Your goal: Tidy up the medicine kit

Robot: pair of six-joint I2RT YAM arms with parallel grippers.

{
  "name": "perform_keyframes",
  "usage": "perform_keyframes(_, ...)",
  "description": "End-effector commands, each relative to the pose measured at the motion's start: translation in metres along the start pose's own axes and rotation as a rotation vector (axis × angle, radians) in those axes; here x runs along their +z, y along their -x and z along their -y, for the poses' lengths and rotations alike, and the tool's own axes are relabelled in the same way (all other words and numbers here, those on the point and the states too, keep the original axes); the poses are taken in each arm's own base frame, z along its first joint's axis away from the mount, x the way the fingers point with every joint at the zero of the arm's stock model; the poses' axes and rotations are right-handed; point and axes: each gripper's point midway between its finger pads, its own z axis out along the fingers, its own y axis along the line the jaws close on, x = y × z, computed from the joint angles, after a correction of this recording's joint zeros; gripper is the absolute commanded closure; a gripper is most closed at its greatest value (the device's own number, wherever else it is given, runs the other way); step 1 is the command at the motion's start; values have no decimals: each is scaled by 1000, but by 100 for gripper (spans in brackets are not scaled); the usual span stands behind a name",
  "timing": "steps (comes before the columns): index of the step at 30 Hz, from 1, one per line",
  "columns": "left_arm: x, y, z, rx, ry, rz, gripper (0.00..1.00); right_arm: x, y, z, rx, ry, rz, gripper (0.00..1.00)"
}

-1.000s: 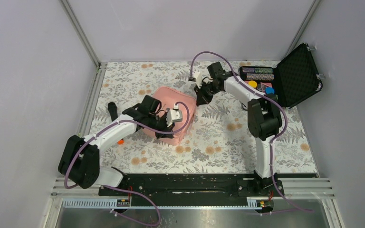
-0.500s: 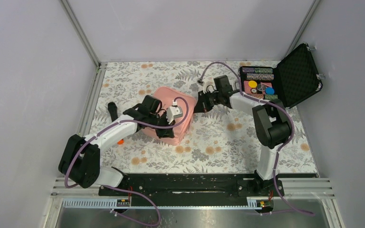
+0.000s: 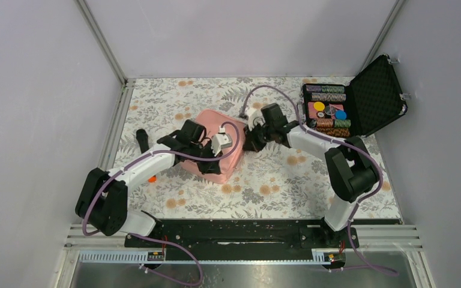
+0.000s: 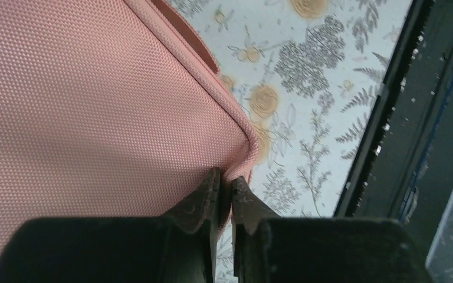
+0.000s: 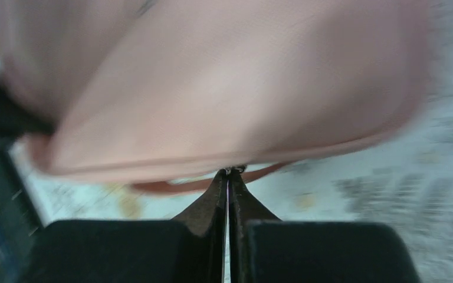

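While left end effector (image 4: 225, 180) pinches corner seam of medicine kit (image 3: 213, 122), fingers nearly together on pink fabric, pouch is anchored against sliding. Kit lies flat on table (image 3: 264, 180), lid looks shut, left of centre, well apart from black case (image 3: 372, 96) at far right. Right end effector (image 5: 229, 175) pressed together at kit's right edge, tips on small metallic bit. Probably zip tab, blur prevents confirming. Likely logic: one arm braces, other drags zip. Risk: soft pouch twists if anchor slips.
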Motion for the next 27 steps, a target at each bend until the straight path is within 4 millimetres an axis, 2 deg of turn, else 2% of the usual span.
perform_keyframes(1,-16,47,-118,100,513,92,100,-20,-105,-147,50,434,-374,100)
perform_keyframes(3,-15,60,-122,88,515,128,100,-24,-101,-147,-19,429,-375,100)
perform_keyframes(6,-9,71,-131,59,531,168,100,-31,-100,-160,-123,475,-410,100)
perform_keyframes(9,-8,76,-140,52,570,188,100,-32,-105,-163,-149,480,-426,100)
perform_keyframes(12,-13,71,-140,46,594,191,100,-34,-103,-161,-139,473,-416,100)
perform_keyframes(18,-16,67,-139,60,605,196,100,-51,-71,-159,-52,505,-307,100)
perform_keyframes(21,-21,69,-145,47,645,216,100,-65,-43,-176,38,610,-261,100)
perform_keyframes(24,-28,80,-149,-7,669,284,100,-76,-26,-199,164,743,-256,100)
perform_keyframes(27,-31,90,-152,-89,673,364,100,-71,-19,-205,270,813,-252,100)
